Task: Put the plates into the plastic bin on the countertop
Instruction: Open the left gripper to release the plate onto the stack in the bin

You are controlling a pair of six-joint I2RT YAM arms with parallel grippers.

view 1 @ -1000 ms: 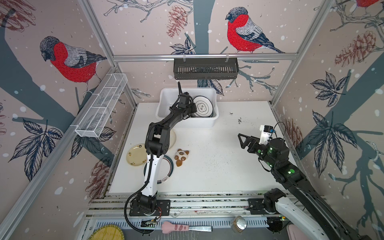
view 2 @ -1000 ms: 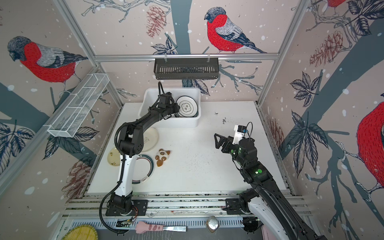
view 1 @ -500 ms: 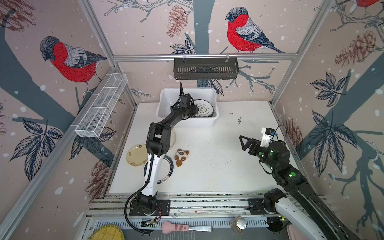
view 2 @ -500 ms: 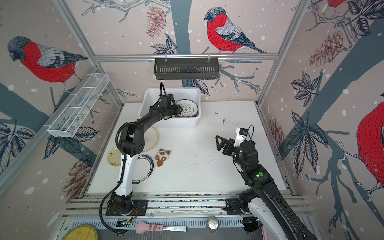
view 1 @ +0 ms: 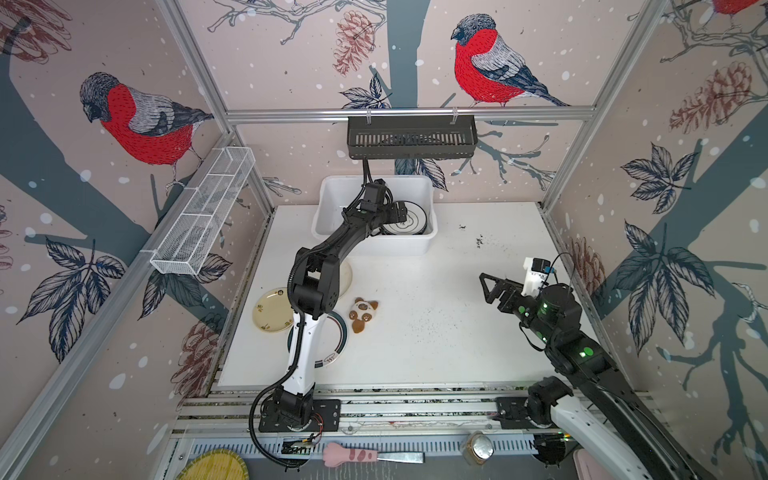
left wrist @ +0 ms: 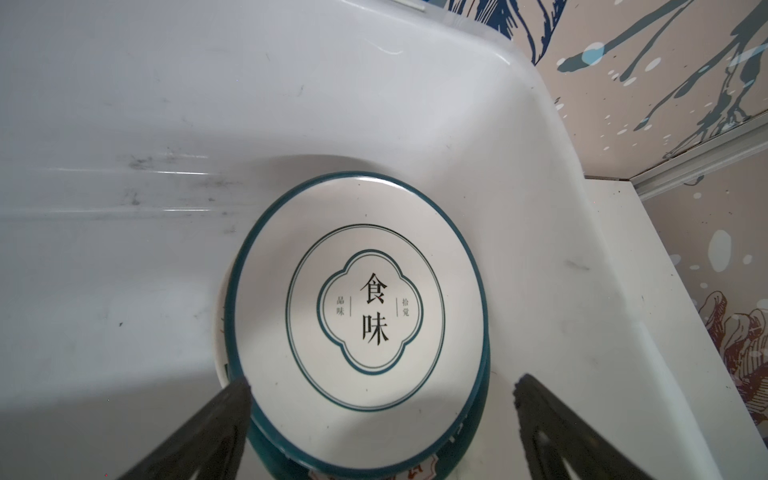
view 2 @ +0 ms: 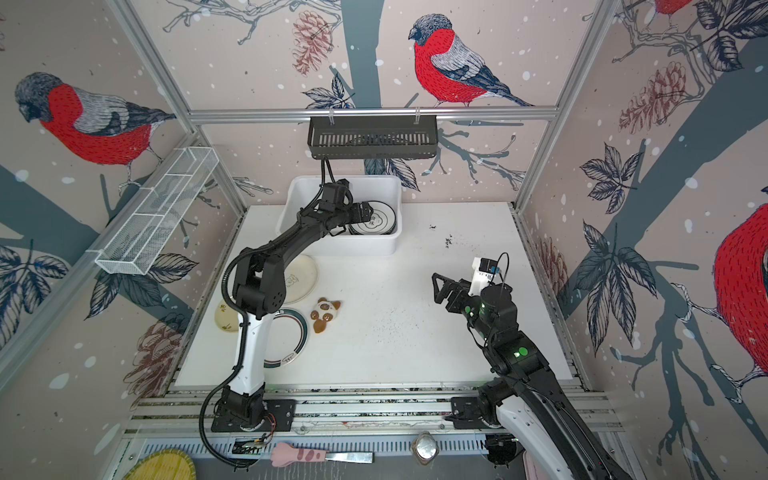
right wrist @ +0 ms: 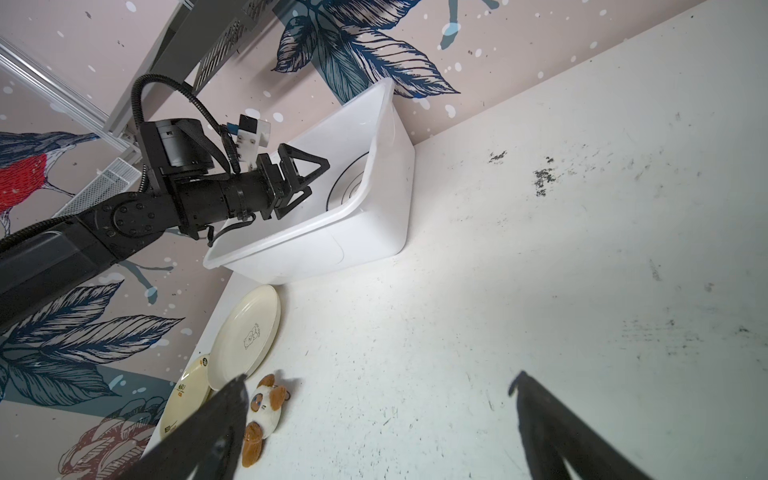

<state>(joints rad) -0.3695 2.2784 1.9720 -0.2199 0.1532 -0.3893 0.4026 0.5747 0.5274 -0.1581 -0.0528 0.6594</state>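
The white plastic bin (view 1: 332, 185) (view 2: 345, 247) (right wrist: 365, 232) stands at the back of the countertop (view 1: 436, 332). Inside it lies a stack of plates, topped by a white one with a dark green rim (left wrist: 361, 291) (view 1: 407, 218) (view 2: 376, 220). My left gripper (left wrist: 380, 386) (view 1: 397, 212) hovers open just above that stack, holding nothing. Left on the countertop lie a cream plate (view 1: 347, 276) (right wrist: 245, 332), a small yellowish plate (view 1: 270, 309) (right wrist: 187, 390) and a dark-rimmed white plate (view 1: 334, 340), partly under the left arm. My right gripper (view 1: 492, 289) (right wrist: 378, 378) hangs open and empty at the right.
A panda toy (view 1: 363, 313) (right wrist: 264, 409) lies beside the loose plates. A dark slotted basket (view 1: 411, 137) hangs on the back wall above the bin. A white wire mesh tray (view 1: 203, 216) is fixed to the left wall.
My left gripper's jaws have opened wide and let go of the green-rimmed plate, which now lies flat on the stack in the bin. The right arm has barely shifted.
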